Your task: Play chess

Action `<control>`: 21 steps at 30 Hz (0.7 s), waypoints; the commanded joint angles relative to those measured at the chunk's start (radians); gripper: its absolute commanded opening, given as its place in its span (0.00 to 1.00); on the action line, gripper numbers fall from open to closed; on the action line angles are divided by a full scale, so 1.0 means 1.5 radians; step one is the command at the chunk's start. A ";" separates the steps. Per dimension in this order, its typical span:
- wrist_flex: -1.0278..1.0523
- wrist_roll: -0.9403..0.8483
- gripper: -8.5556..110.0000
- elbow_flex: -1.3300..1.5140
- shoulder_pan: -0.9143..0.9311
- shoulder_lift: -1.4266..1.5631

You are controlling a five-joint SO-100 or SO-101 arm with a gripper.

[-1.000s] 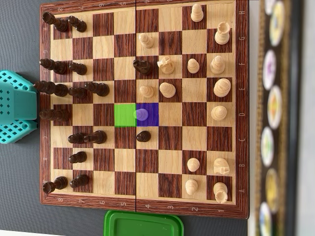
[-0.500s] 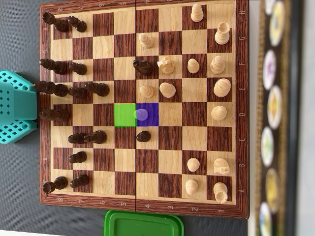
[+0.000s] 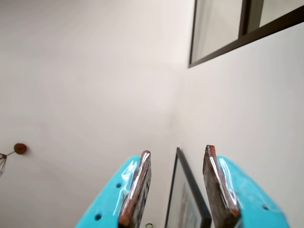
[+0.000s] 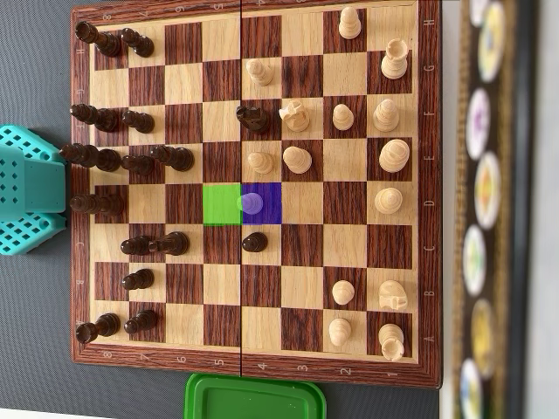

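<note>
The overhead view shows a wooden chessboard (image 4: 428, 183) with dark pieces such as one (image 4: 171, 157) on its left half and light pieces such as one (image 4: 389, 201) on its right. One square is tinted green (image 4: 222, 203); the square to its right is tinted purple (image 4: 271, 203) and holds a pale pawn (image 4: 251, 202). A dark pawn (image 4: 254, 242) stands just below it. The teal arm (image 4: 31, 188) rests off the board's left edge. In the wrist view my gripper (image 3: 176, 154) points up at a white wall, its fingers (image 3: 216, 185) apart with nothing between them.
A green container lid (image 4: 253, 397) lies below the board's bottom edge. A dark strip with round coloured patterns (image 4: 485, 192) runs along the right side. The wrist view shows a framed picture (image 3: 185, 204) and a dark window frame (image 3: 237, 38) on the wall.
</note>
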 commanded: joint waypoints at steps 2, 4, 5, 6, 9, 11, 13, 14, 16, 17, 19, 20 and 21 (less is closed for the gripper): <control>0.000 0.003 0.21 0.013 0.000 -0.005; 0.000 0.003 0.21 0.013 0.001 -0.005; 0.000 0.003 0.21 0.013 0.002 -0.005; 0.000 0.003 0.21 0.013 0.002 -0.005; 0.000 0.003 0.21 0.013 0.002 -0.005; 0.000 0.003 0.21 0.013 0.002 -0.005; 0.000 -0.001 0.21 0.013 0.002 -0.005; 0.000 -0.001 0.21 0.013 0.002 -0.005; 0.002 -0.002 0.21 0.013 0.003 -0.006; 0.002 -0.002 0.21 0.013 0.003 -0.006; 0.004 -0.003 0.21 0.013 0.003 -0.006; 0.005 -0.003 0.21 0.013 0.003 -0.006; 0.009 -0.003 0.21 0.013 0.003 -0.006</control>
